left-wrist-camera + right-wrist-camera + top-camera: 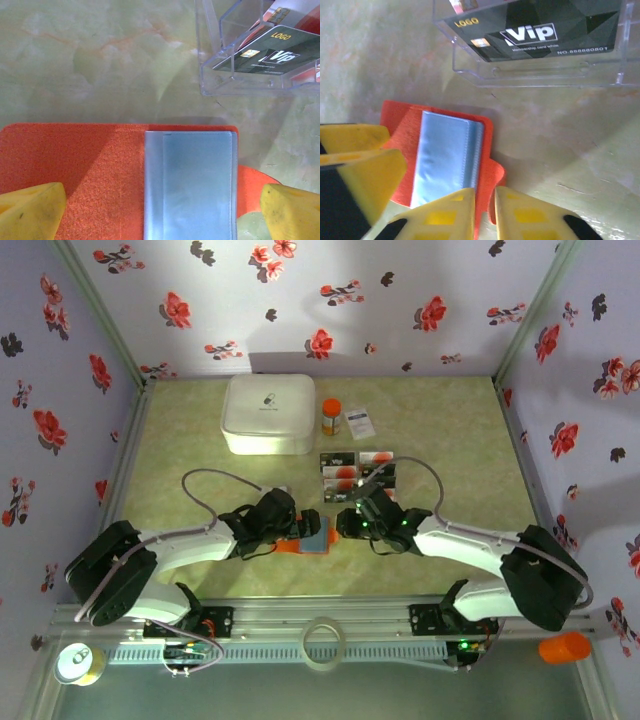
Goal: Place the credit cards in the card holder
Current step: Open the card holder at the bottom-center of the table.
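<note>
Left gripper [160,212] is wide open, fingers straddling the open card holder [75,170], which lies flat on the table [100,60] between the arms. Right gripper [485,217] is nearly closed, just above its orange edge. Just beyond: credit cards [535,30] in clear tray [540,75].

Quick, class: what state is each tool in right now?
Left tool: open over the card holder, holding nothing.
Right tool: nearly shut just above the card holder's edge.

i see pale lilac walls [230,300] printed with red and black flowers [320,342] from nine through three o'clock, around a green marbled tabletop [470,440].
</note>
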Tool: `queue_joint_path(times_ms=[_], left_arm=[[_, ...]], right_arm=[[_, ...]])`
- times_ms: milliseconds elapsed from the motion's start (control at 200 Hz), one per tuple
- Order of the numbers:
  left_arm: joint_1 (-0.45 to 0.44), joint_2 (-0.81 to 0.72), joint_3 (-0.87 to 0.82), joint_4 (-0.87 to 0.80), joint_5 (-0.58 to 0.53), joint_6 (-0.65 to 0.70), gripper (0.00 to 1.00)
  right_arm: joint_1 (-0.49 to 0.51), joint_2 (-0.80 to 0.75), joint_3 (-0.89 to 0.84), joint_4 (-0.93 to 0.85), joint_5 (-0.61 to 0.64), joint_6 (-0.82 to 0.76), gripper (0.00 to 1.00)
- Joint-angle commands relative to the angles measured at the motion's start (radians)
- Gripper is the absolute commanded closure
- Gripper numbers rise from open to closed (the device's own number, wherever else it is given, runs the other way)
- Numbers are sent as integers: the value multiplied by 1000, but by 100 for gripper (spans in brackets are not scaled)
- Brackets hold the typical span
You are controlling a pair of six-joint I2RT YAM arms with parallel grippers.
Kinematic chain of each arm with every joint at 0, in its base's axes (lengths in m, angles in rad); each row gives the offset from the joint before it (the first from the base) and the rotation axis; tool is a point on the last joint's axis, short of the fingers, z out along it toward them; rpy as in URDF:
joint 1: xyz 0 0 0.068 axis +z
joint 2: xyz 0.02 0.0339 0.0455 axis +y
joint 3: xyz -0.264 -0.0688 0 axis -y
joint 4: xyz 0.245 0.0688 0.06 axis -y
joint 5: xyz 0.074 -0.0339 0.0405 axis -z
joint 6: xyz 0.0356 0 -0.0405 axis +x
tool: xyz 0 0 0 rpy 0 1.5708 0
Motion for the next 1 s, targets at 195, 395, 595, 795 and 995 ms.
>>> queue_joint_path(times_ms=[195,395,595,795,995], left_arm=[[-10,-9,32,-33,-29,28,0],[-10,-10,31,-36,-32,24,0],[-9,-12,32,-41,-36,22,0],[-10,-26,37,-59,-36,15,0],[-10,-45,50,-95,-20,11,0]], right_arm=[[41,60,71,-21,-12,0,98],[64,136,76,36,-22,16,100],[65,172,65,44,6,17,100],[40,173,7,53,44,22,100],[22,177,-47,88,47,36,100]])
